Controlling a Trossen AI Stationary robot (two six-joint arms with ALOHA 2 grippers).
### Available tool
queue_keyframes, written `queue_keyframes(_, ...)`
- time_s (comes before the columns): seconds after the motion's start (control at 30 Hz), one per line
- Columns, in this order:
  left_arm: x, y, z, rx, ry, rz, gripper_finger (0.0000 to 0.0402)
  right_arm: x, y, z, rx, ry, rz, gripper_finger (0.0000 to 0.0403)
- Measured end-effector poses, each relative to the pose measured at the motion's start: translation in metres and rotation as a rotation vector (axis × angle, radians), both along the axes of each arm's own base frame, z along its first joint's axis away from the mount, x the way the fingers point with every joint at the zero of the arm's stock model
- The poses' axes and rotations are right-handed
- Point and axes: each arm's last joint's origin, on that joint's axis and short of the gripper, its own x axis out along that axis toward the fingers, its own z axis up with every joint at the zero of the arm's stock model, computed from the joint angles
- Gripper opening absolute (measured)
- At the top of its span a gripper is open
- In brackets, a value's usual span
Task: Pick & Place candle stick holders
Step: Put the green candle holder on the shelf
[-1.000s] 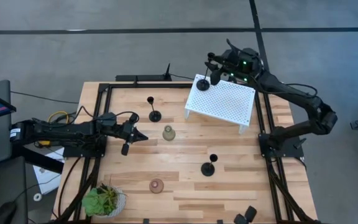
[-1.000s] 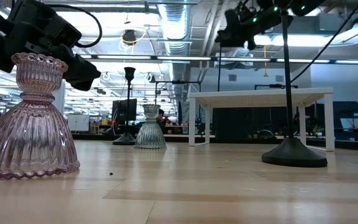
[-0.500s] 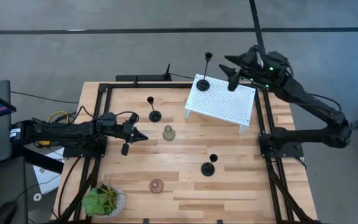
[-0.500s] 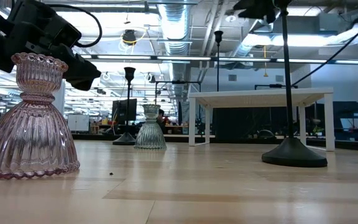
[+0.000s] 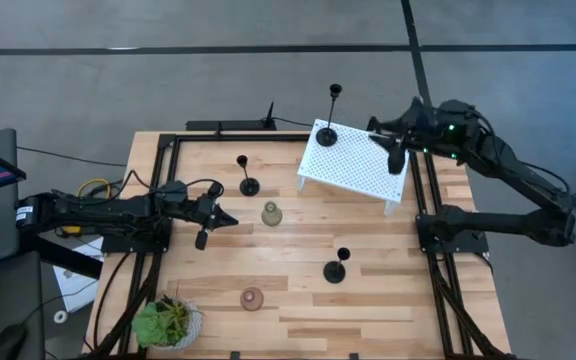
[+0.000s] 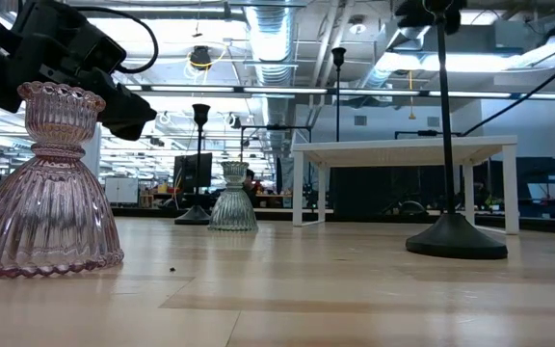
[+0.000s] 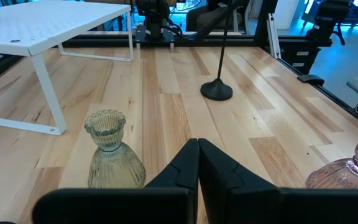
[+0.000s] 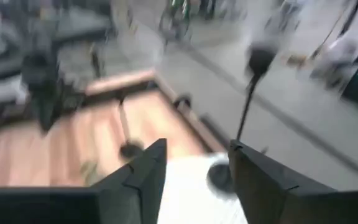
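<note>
One tall black holder [image 5: 326, 136] stands by its round base on the far left corner of the white perforated stand [image 5: 363, 165]; it also shows in the right wrist view [image 8: 248, 93]. Two more tall holders stand on the table [image 5: 249, 185] [image 5: 335, 271]. The grey-green squat holder [image 5: 272, 214] and the pinkish one [image 5: 253, 298] stand on their bases. My right gripper [image 5: 388, 148] is open and empty above the stand's far right part. My left gripper [image 5: 230, 220] is shut and empty, left of the grey-green holder [image 7: 112, 155].
A small green potted plant [image 5: 166, 322] stands at the near left corner. Black rails [image 5: 168, 200] frame the table's sides. Bare wood lies between the stand and the near tall holder. The right arm's base [image 5: 453, 228] sits at the right edge.
My right gripper has let go of the tall black holder, which now stands free on the stand's far left corner. The gripper has drawn away toward the table's right edge and slightly toward the near side. My left arm has kept still.
</note>
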Motion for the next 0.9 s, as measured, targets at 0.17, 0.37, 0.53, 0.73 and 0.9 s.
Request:
queue_keyframes(0.17, 0.0, 0.0, 0.0, 0.0, 0.0, 0.0, 0.0007, 0.006, 0.011, -0.023, 0.106, 0.13, 0.064, 0.0081)
queue_keyframes(0.37, 0.003, 0.001, -0.005, -0.008, 0.041, 0.0, 0.0007, 0.022, 0.027, -0.051, 0.098, 0.181, 0.197, 0.0012)
queue_keyframes(0.53, 0.009, 0.002, -0.012, -0.016, 0.094, 0.018, 0.0007, 0.034, 0.041, -0.066, 0.054, 0.146, 0.276, 0.0002)
queue_keyframes(0.73, 0.02, 0.005, -0.016, -0.008, 0.078, 0.045, 0.0008, 0.043, 0.056, -0.079, 0.029, 0.108, 0.35, 0.0001)
queue_keyframes(0.9, 0.028, 0.007, -0.024, -0.01, 0.108, 0.058, 0.0035, 0.046, 0.067, -0.08, 0.018, 0.084, 0.375, 0.0001)
